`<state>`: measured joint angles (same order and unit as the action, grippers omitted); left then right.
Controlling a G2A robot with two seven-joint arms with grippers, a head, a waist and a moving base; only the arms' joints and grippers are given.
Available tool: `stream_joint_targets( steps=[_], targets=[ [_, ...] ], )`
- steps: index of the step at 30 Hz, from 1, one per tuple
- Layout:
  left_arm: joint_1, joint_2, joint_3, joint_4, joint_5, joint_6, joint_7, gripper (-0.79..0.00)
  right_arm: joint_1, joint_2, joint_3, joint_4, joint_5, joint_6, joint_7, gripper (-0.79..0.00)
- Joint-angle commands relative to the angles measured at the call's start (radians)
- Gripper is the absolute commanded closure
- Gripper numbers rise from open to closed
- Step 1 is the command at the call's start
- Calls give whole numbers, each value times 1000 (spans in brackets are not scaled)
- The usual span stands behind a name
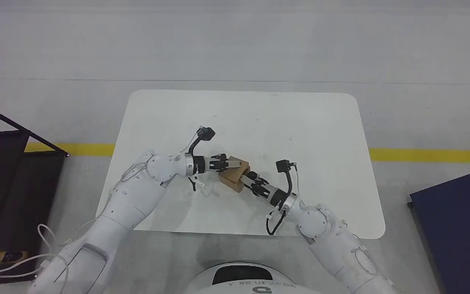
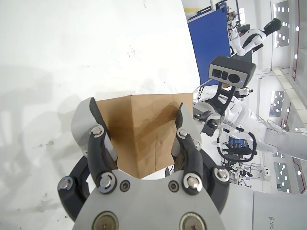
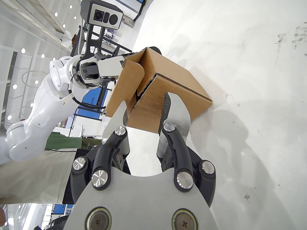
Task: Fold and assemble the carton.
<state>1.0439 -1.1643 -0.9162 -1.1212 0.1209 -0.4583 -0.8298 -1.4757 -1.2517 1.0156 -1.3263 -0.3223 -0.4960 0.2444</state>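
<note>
A small brown carton (image 1: 233,175) lies partly folded near the middle of the white table (image 1: 294,125), between my two arms. My left gripper (image 1: 215,163) holds the carton's left end. In the left wrist view the carton (image 2: 148,120) fills the span of that gripper (image 2: 138,113), both pads pressing on its sides. My right gripper (image 1: 255,181) holds the opposite end. In the right wrist view this gripper (image 3: 144,108) is shut across an end panel of the carton (image 3: 177,84), beside a loose rounded flap (image 3: 127,82). The left gripper (image 3: 112,65) shows at the far end.
The table's front edge (image 1: 242,234) runs just below the grippers, with bare surface behind and to both sides of the carton. A dark rack (image 1: 22,184) stands off the table's left side and a blue panel (image 1: 444,220) on the floor to the right.
</note>
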Motion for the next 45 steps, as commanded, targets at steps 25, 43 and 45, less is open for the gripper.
stream_joint_targets(
  steps=[25,43,45],
  targets=[
    [-18,-11,29,3,65,66,22,-545,-37,14,40,-52,-20,-1,-7,-326],
    [-11,-12,28,-1,75,69,28,-542,-3,2,-1,-34,-73,55,-35,-332],
    [-10,-12,28,-1,75,70,30,-539,-1,2,-2,-32,-73,57,-32,-311]
  ],
)
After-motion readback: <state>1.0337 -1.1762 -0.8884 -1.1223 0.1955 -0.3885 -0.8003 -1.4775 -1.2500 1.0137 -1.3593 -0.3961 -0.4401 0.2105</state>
